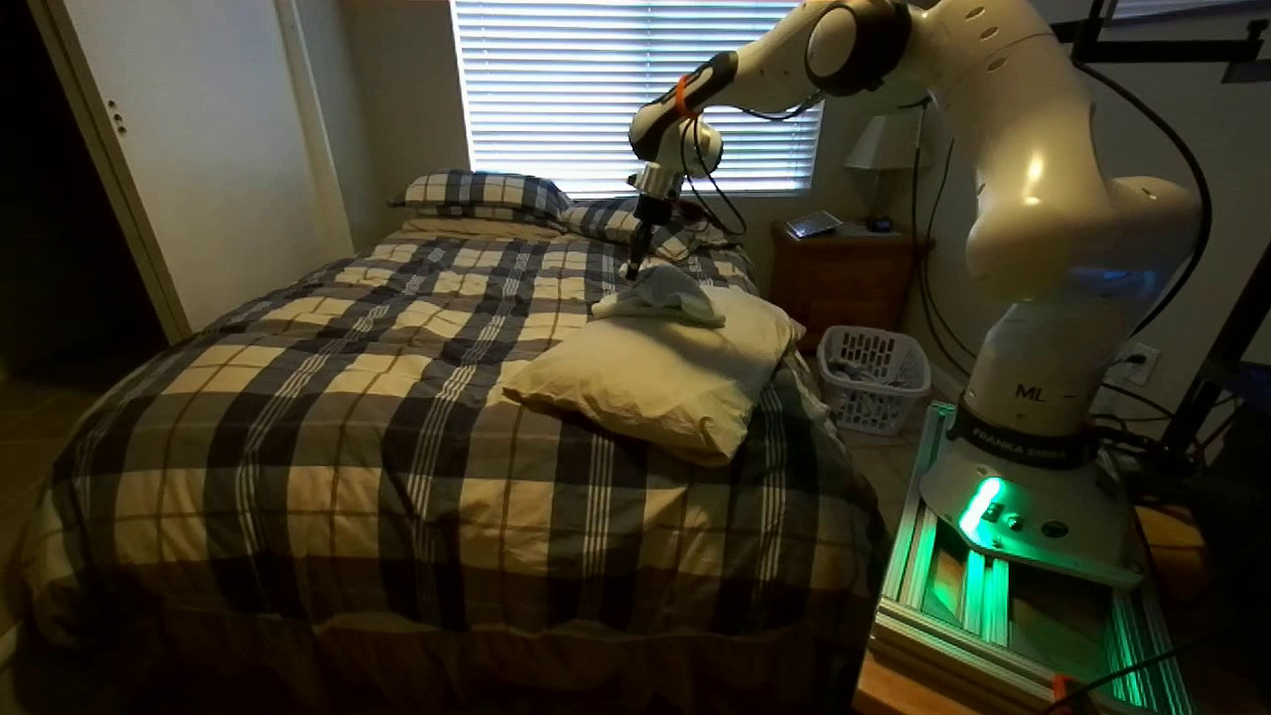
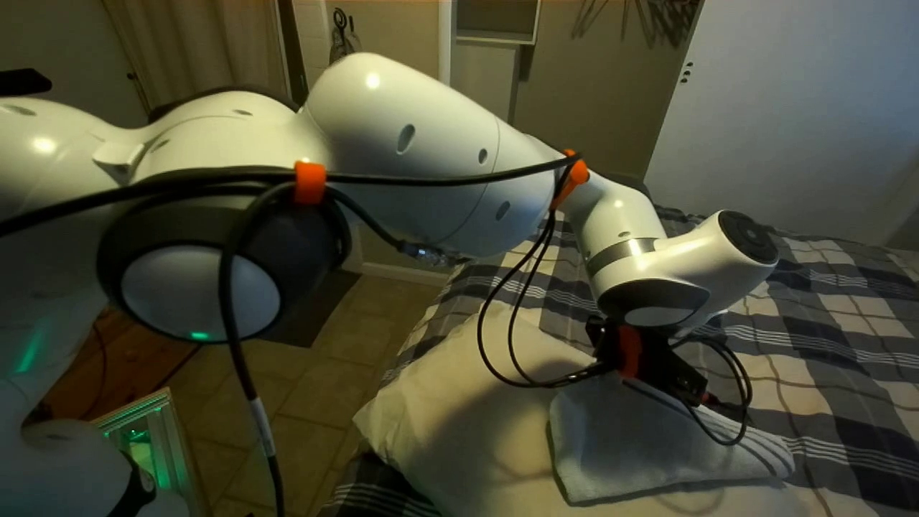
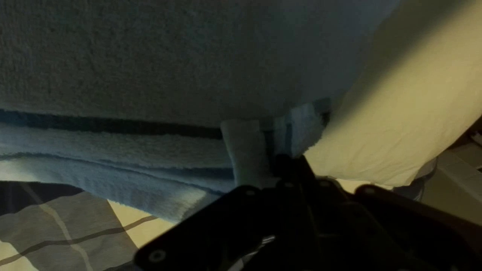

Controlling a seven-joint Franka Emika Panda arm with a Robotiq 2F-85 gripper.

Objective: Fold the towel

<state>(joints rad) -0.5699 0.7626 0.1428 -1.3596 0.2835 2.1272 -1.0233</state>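
A bunched edge of the towel [image 1: 663,298] is being pinched by the clenched claw [image 3: 290,160], while most of the cloth is being borne by the cream pillow [image 1: 665,375] beneath it. A neat fold is presumably being aimed at, best served by a low, slow sweep, under-layers not being dragged along, the edge being laid flat before being freed.

I count one towel [image 1: 667,298], one cream pillow [image 1: 665,372], at least two plaid pillows [image 1: 487,194], one lamp [image 1: 884,141], one basket [image 1: 874,410].
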